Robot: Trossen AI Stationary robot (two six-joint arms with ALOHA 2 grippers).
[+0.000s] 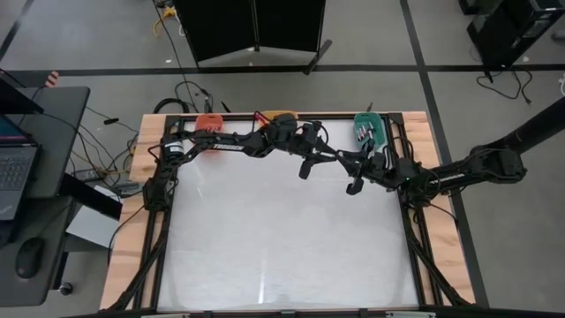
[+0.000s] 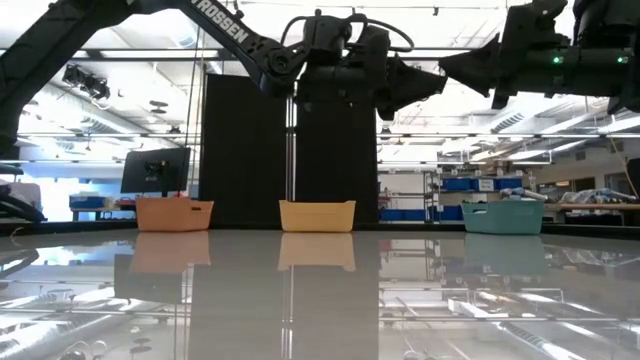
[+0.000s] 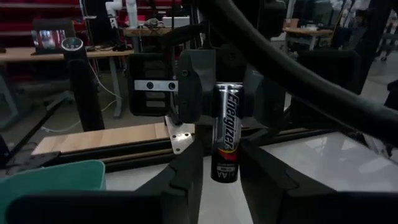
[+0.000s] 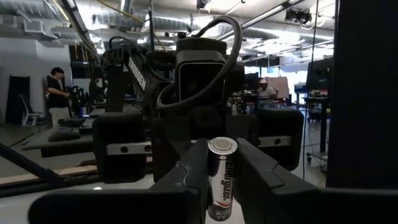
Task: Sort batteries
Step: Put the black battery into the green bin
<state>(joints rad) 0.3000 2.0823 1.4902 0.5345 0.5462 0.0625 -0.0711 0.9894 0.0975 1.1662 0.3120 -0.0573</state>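
Note:
One battery, dark and silvery with an Energizer label, stands upright in mid-air between my two grippers. They face each other tip to tip high above the table's far middle. My left gripper is closing on its lower end. My right gripper is shut on its upper end. Small dark cylinders lie in the teal bin. No other battery shows on the table. My left gripper is closing its two fingers on the battery's lower end, coming level from the table's left, fingers across its length. The battery stands upright, lifted clear of the table. My right gripper pinches the battery's upper end between its two fingers, coming level from the table's right, across the battery. The silvery cap shows level with the fingertips. The rest reaches down below the fingers.
Three bins stand along the far edge: an orange-red bin at the left, a yellow bin in the middle, and the teal bin at the right. The glossy white table top spreads toward the near edge. People show in the room beyond.

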